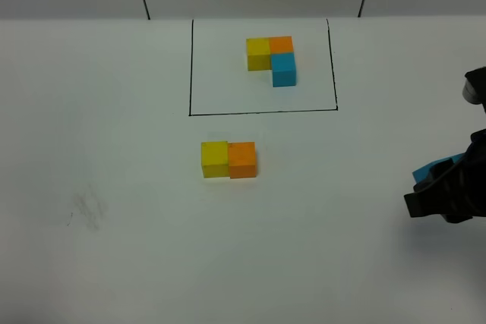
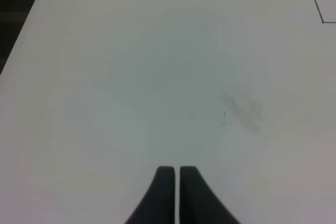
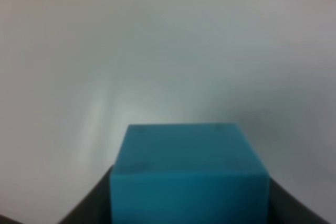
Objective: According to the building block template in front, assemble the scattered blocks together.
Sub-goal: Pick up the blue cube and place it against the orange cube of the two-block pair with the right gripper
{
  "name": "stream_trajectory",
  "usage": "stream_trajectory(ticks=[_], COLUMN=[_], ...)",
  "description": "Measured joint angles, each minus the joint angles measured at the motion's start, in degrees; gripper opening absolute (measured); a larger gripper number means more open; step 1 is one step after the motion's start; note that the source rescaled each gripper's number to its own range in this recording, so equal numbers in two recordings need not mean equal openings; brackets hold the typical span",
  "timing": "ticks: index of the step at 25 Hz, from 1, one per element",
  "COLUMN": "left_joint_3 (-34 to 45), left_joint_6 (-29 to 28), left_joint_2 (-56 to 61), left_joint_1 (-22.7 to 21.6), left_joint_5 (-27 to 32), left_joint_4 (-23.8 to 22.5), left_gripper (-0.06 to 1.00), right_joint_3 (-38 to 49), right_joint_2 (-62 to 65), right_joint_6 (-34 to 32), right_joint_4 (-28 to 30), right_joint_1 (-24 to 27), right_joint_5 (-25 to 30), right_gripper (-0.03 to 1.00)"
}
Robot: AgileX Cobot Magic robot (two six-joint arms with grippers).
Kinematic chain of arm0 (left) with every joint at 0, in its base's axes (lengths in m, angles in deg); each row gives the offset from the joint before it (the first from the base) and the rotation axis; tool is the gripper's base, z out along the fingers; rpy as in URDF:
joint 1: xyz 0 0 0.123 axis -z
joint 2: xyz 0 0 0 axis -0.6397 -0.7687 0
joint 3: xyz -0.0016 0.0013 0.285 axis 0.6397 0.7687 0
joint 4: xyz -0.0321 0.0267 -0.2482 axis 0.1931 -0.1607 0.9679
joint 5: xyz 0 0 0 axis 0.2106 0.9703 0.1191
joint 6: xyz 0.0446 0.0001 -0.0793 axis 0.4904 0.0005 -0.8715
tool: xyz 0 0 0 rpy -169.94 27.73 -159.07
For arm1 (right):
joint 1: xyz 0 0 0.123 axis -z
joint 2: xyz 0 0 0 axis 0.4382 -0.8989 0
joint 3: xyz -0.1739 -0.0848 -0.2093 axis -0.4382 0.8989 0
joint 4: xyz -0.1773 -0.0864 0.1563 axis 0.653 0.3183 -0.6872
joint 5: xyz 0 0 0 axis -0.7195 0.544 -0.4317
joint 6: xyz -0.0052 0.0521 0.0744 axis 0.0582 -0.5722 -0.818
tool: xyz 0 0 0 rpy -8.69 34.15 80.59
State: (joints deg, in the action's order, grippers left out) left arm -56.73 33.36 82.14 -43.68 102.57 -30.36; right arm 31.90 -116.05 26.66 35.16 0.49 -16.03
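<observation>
My right gripper (image 1: 439, 191), at the right edge of the high view, pinches the blue cube (image 3: 189, 174) between its jaws. The left gripper (image 2: 176, 195) is pressed together over bare table (image 2: 157, 77). The yellow cube (image 1: 215, 158) and orange cube (image 1: 242, 160) sit touching at frame centre, below the template (image 1: 272, 58). I judge the step in hand to be placement: carry the blue cube leftward, square its faces, then set it flush against the orange cube's lower side without nudging the pair.
</observation>
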Motion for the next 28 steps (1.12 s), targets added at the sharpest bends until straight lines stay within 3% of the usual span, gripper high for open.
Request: stream_trajectory(ticks=[10, 28], left_joint_3=[0.0, 0.0], left_joint_6=[0.0, 0.0], left_joint_2=[0.0, 0.0], left_joint_1=[0.0, 0.0], left_joint_5=[0.0, 0.0], left_joint_4=[0.0, 0.0], left_gripper=[0.00, 0.00], right_joint_3=[-0.2, -9.9], right_joint_2=[-6.8, -31.2], right_joint_6=[-8.2, -9.0], right_joint_4=[2.4, 2.4], right_joint_1=[-9.2, -17.3], right_joint_5=[-7.3, -18.0], right_gripper=[0.46, 0.46])
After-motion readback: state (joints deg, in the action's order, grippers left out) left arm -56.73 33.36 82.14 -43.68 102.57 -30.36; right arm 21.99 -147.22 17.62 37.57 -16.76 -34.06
